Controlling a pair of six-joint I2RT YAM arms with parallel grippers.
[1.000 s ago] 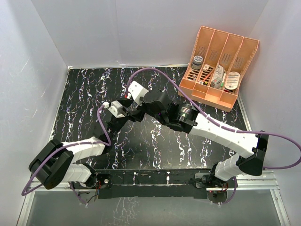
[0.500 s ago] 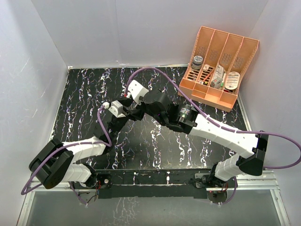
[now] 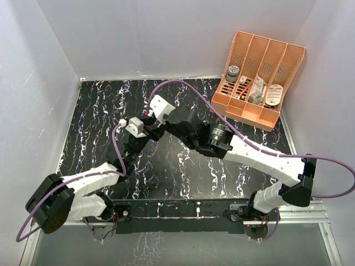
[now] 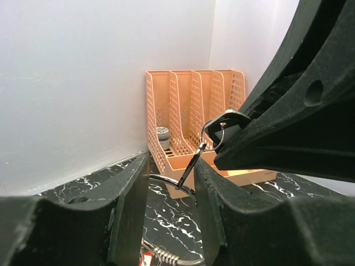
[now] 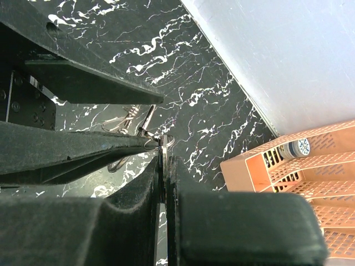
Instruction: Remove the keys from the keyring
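- Both arms meet over the middle-left of the black marbled table (image 3: pixel 100 111); gripper tips are close together, above the surface.
- Right gripper (image 5: pixel 165 158): fingers pressed together, clamped on a flat key, with a small ring (image 5: pixel 166 143) through its end just past the tips.
- A slim silver key (image 4: pixel 191 163) hangs tilted from that small ring, edge-on, and drops toward the left gripper's gap.
- Left gripper (image 4: pixel 172 163): fingers (image 4: pixel 130 205) stand apart with a clear gap.
- Keyring (image 4: pixel 172 184): thin silver arc spanning that gap, low between the two left fingers. Can't tell whether the fingers press on it or it just sits there.
- Bottom of the same gap: a wire coil (image 4: pixel 163 256) with a bit of red (image 4: pixel 145 258) beside it, cropped, too little showing to tell what it is.
- Right wrist view: more silver metal bunched between the left gripper's fingers, next to the pinched key; separate pieces are hard to tell apart.
- Top view: the ring and keys are hidden under the two gripper heads.
- Orange organizer (image 3: pixel 260 113) at the far right corner, well apart from the grippers; a round tin (image 3: pixel 233 71) and small packets in its slots.
- Purple cables (image 3: pixel 183 83) loop over both arms.
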